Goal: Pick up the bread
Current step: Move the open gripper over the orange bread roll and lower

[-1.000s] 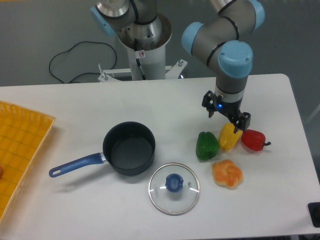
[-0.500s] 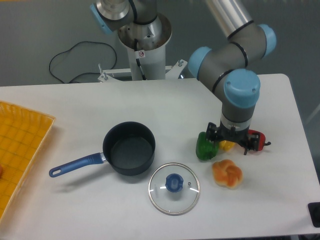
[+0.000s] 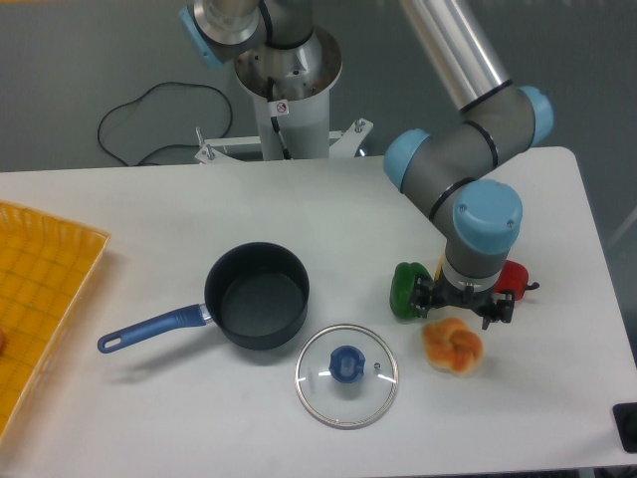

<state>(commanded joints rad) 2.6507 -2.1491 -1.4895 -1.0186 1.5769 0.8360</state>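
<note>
One arm w/ a two-finger gripper [image 3: 464, 307] sits low over the right part of the white table [image 3: 299, 209], wrist pointing down, just behind the bread [image 3: 453, 346]. Fingers are spread apart, one dark fingertip [image 3: 422, 296] at the left beside the green pepper [image 3: 404, 290], the other at the right near the red pepper [image 3: 514, 279]; nothing is clamped between them. Bread is a lumpy golden-orange knotted bun lying on the table just in front of the gripper, its top edge right under the finger line; can't tell if there's contact. Yellow pepper [image 3: 439, 271] is mostly hidden behind the wrist, only a sliver showing betw. green and red. Left of the peppers, approx. mid-table, a dark pot [image 3: 258, 296] w/ a blue handle pointing down-left stands open. Its glass lid [image 3: 346, 375] w/ blue knob lies flat on the table in front of the pot, just left of the bread, not touching it. Yellow tray [image 3: 40, 289] sits at the far left edge, partly cut off. Black cable [image 3: 149, 119] loops behind the table near the arm base [image 3: 284, 70].
</note>
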